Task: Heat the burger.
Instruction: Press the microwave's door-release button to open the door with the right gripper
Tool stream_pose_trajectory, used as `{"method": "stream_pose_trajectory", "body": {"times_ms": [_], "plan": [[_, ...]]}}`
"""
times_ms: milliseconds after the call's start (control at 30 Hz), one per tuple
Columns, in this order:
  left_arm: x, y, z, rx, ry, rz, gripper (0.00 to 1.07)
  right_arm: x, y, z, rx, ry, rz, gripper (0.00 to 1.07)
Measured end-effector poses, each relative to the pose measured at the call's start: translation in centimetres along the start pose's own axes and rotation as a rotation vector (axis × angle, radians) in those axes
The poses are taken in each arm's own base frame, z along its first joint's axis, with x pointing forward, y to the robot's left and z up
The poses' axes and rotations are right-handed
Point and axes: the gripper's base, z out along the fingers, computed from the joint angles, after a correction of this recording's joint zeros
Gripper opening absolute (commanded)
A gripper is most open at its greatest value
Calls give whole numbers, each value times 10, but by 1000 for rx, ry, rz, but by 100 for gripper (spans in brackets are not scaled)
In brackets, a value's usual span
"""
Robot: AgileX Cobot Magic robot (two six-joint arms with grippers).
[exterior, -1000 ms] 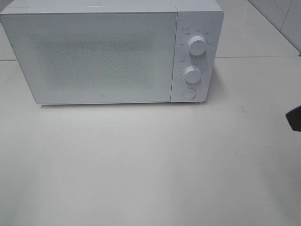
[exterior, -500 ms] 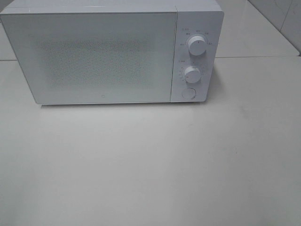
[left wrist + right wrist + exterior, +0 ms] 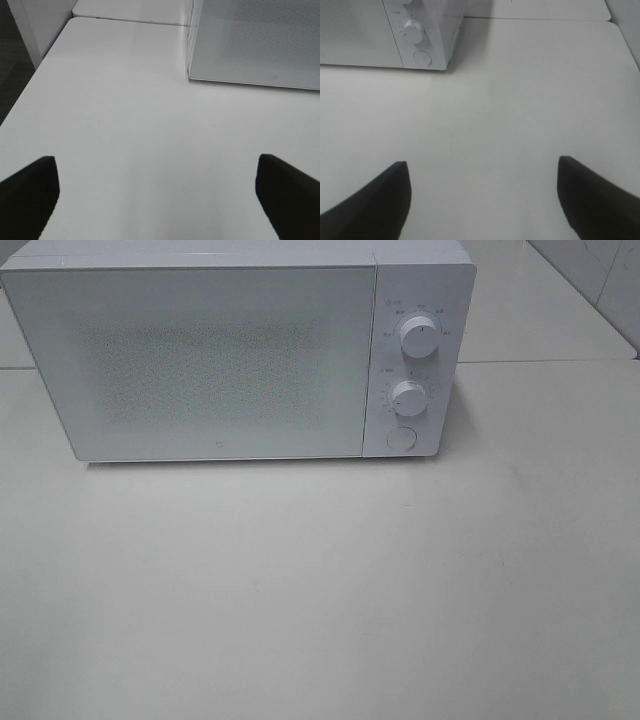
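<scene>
In the high view you have a white microwave (image 3: 220,350) at 12 o'clock on the pale surface (image 3: 320,590). Its door (image 3: 200,360) is shut. The speckled window in it is clouded, and you cannot see through it. The burger shows in none of the views, so you cannot tell where it is.

The control panel runs down the 3 o'clock side of the door. The upper knob (image 3: 419,336) stands at 12 o'clock from the lower knob (image 3: 409,398), and the round button (image 3: 400,439) sits at 6 o'clock from that knob, close to the microwave's bottom edge.

Neither arm reaches into the high view. In the left wrist view your left fingers (image 3: 27,195) are released, spread wide above the surface with nothing between them. The door's lower corner on the side away from the panel lies ahead of them, well apart.

In the right wrist view your right fingers (image 3: 375,205) are also released and spread wide over the surface, touching nothing. The panel end of the microwave, with the lower knob and the round button, lies ahead of them and well apart.
</scene>
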Motion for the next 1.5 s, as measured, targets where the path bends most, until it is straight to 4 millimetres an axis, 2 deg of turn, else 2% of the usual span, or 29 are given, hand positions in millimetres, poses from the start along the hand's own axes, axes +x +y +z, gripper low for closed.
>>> {"method": "stream_pose_trajectory", "body": {"times_ms": [1200,1367,1500], "plan": [[0,0,0,-1,0,0,100,0,1,-4,36,-42,32,76],[0,0,0,-1,0,0,100,-15,-1,-11,52,-110,21,76],[0,0,0,-1,0,0,100,-27,-1,-4,51,-122,14,76]]}}
